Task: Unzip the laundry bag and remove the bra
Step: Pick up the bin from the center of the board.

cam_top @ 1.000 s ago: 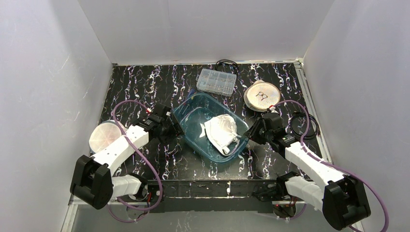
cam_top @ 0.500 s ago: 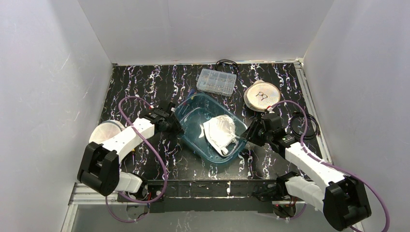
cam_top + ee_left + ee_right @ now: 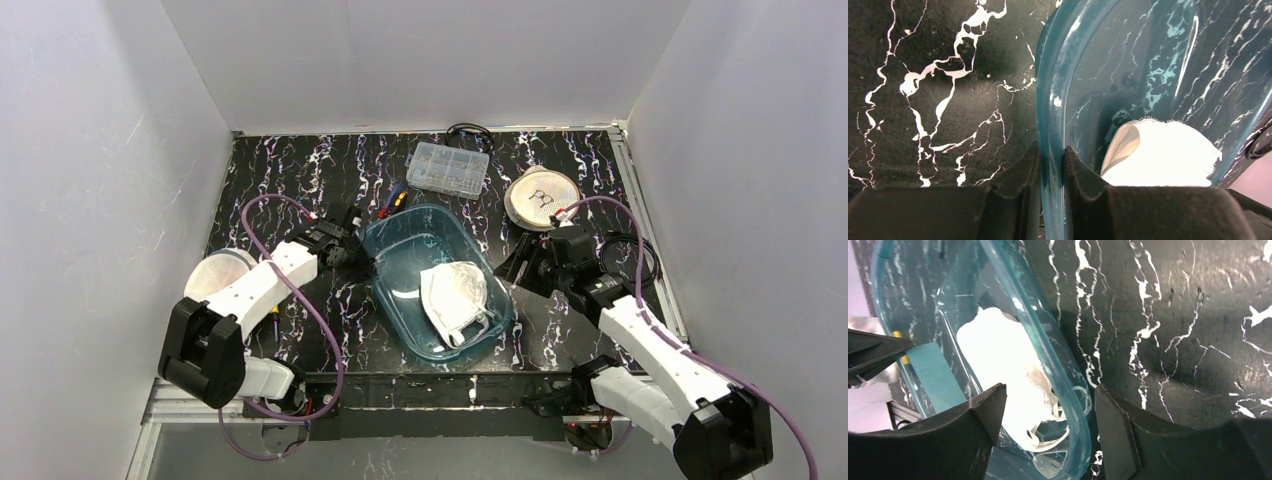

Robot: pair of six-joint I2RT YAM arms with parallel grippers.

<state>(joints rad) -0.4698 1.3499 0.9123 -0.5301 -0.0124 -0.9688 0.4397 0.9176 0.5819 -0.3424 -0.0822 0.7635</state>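
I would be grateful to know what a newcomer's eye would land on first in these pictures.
The clear blue tub in the middle of the dark marbled table stands out, with a white bra lying in it. The left hand pinches the tub's left rim, and the right hand gapes open beside its right rim.

Bra (image 3: 455, 298) in tub (image 3: 398, 250) — parts box (image 3: 448, 167) behind.
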